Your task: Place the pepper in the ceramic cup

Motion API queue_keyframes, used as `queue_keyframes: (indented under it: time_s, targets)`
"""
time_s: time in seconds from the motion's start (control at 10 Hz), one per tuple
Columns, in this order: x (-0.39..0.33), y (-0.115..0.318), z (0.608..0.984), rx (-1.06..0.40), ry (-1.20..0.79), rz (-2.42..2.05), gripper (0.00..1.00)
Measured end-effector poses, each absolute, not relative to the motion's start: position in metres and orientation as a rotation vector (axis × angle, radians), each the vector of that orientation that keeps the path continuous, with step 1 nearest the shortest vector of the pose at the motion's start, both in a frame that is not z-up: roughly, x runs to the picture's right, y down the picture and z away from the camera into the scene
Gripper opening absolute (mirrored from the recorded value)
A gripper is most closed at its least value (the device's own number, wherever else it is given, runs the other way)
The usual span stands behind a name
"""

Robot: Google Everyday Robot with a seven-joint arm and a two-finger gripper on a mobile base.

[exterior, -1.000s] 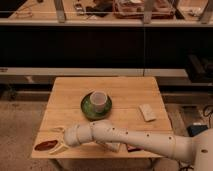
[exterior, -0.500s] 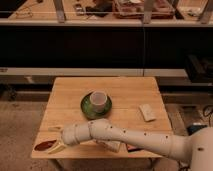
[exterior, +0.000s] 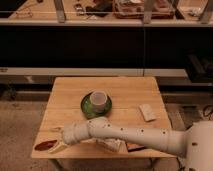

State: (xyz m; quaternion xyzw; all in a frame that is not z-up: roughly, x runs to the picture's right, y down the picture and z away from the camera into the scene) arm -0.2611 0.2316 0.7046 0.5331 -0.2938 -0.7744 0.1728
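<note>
approach to the pickup is judged to be the step in hand; nothing has been grasped yet. the gripper (exterior: 56, 138) is seen low over the front left corner of the table (exterior: 125, 87), at the end of the arm (exterior: 130, 135) reaching in from the right. its fingers (exterior: 60, 147) are spread wide and nothing is held between them. the pepper (exterior: 45, 145) is found lying flat on the wood at that same corner, close to the front edge and just beside the lower finger; whether contact is made cannot be told. the ceramic cup (exterior: 98, 98) is noted upright on the green plate (exterior: 86, 109) near the middle of the table, well apart from the pepper. a brown box (exterior: 111, 145) is partly hidden under the arm, and a small pale block (exterior: 147, 112) lies towards the right side. for the next move, the jaws would need to be brought further left and down so that the pepper is straddled across its narrow width, then closed. a careful, shallow grasp is called for, since the pepper lies low and close to the edge and could be nudged off.
</note>
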Motion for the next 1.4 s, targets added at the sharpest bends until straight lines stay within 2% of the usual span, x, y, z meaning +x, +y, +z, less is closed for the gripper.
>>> queue_keyframes:
  time_s: [0.4,1.0,1.4]
  targets:
    - [-0.267,0.24,0.728,1.436,-0.82,-2.278,0.64]
    - [-0.292,0.271,0.745,1.439,-0.844,-2.298,0.64]
    - [-0.288,0.278,0.761,1.396,-0.846,-2.311,0.64]
